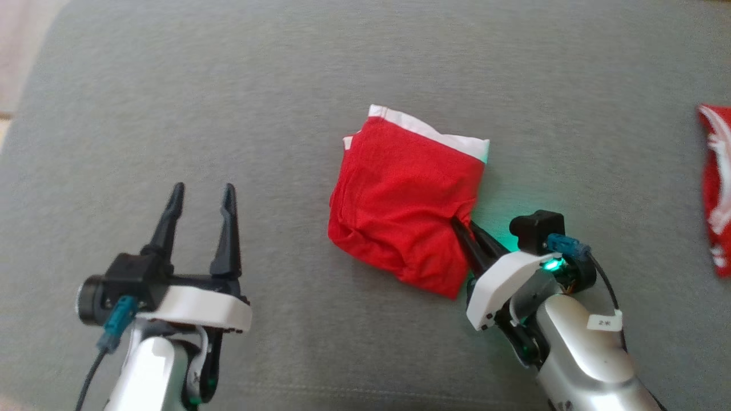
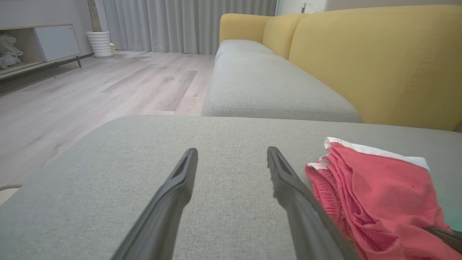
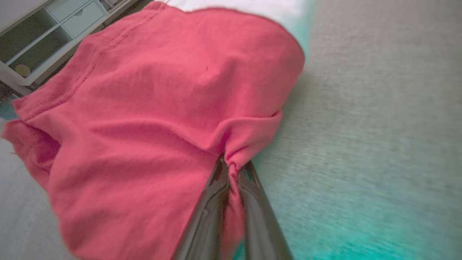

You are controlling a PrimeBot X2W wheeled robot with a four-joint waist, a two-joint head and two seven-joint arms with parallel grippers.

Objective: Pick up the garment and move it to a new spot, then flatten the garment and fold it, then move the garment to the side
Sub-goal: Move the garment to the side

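Observation:
The garment (image 1: 402, 194) is a red cloth with a white band, folded into a rough square on the grey cushion (image 1: 285, 85). My right gripper (image 1: 461, 224) is shut on the garment's near right edge; in the right wrist view its two dark fingers pinch a bunched fold of the garment (image 3: 144, 101) at the right gripper's tips (image 3: 232, 167). My left gripper (image 1: 203, 191) stands open at the lower left, well apart from the garment, with nothing between its fingers. In the left wrist view the left gripper (image 2: 231, 153) is open over bare cushion, and the garment (image 2: 375, 195) lies to its right.
Another red and white cloth (image 1: 717, 188) lies at the far right edge of the cushion. A yellow-backed sofa (image 2: 361, 61) adjoins the cushion, with wooden floor (image 2: 90, 94) beyond the cushion's left edge. A low cabinet (image 2: 39, 45) stands by the wall.

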